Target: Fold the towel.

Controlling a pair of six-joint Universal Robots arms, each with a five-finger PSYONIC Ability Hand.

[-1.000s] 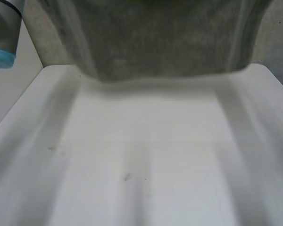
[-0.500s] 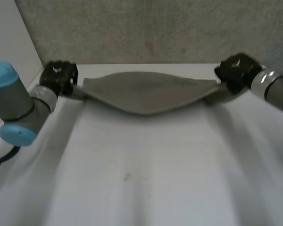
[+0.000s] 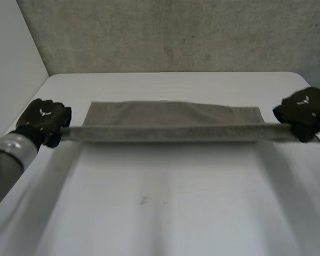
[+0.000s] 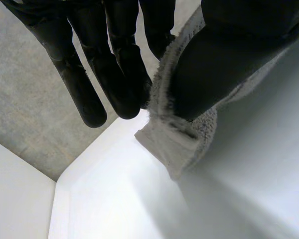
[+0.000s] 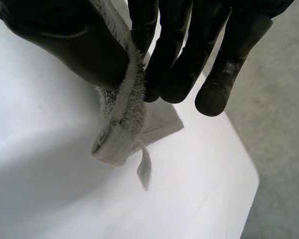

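A grey towel (image 3: pixel 170 120) lies across the far half of the white table (image 3: pixel 165 202), its near edge pulled taut between both hands and raised a little. My left hand (image 3: pixel 42 120) pinches the towel's left corner (image 4: pixel 174 139) between its thumb (image 4: pixel 214 59) and fingers (image 4: pixel 119 64). My right hand (image 3: pixel 305 111) pinches the right corner (image 5: pixel 122 129) between its thumb (image 5: pixel 65 40) and fingers (image 5: pixel 179 55). The far part of the towel rests flat on the table.
A grey wall (image 3: pixel 170 34) runs behind the table's far edge, and a white panel (image 3: pixel 10 69) stands at the left. Bare table stretches from the towel to the near edge.
The towel hung high in front of the camera a second ago. Both hands have since brought it down and towards me, spreading apart until its near edge is stretched straight.
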